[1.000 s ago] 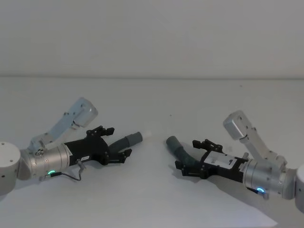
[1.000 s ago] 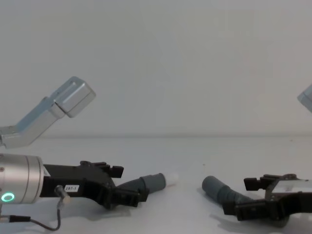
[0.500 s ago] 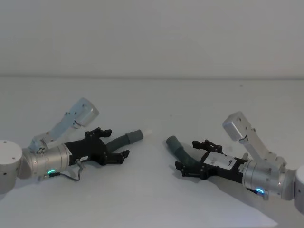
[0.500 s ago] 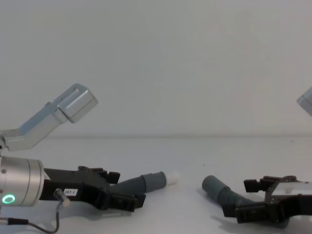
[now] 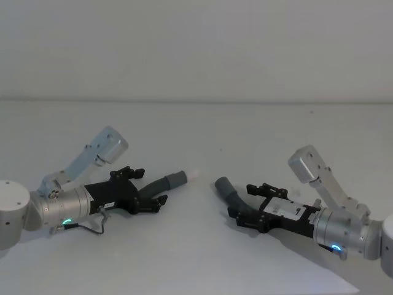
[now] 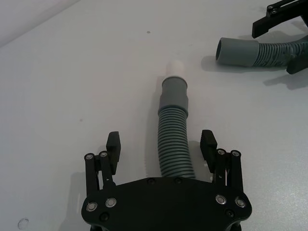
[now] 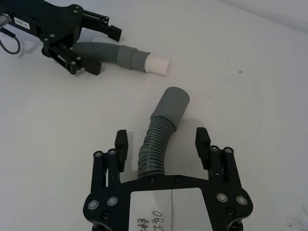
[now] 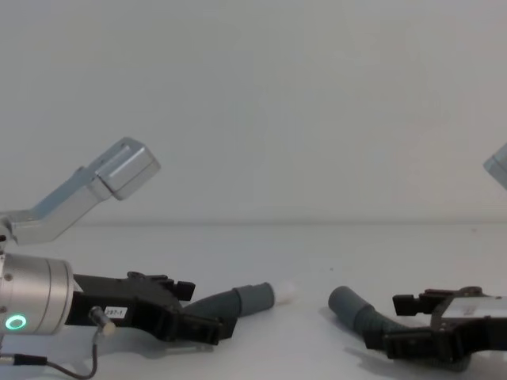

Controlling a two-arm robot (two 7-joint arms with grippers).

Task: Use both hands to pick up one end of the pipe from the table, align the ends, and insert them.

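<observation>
Left wrist view is showing the left pincer open astride the white-tipped hose, the right pincer open astride the curved hose; both are probably preparing the grasp, needing to close next.

white-tipped hose and curved hose, apart

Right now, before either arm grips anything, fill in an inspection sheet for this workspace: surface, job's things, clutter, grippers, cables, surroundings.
Surface: plain white table.
Job's things: white-tipped hose and curved hose lie apart, ends facing, unjoined.
Clutter: nothing seen.
Grippers: left gripper open astride the white-tipped hose; right gripper open astride the curved hose.
Cables: thin cable loops at the left wrist.
Surroundings: plain pale wall.
</observation>
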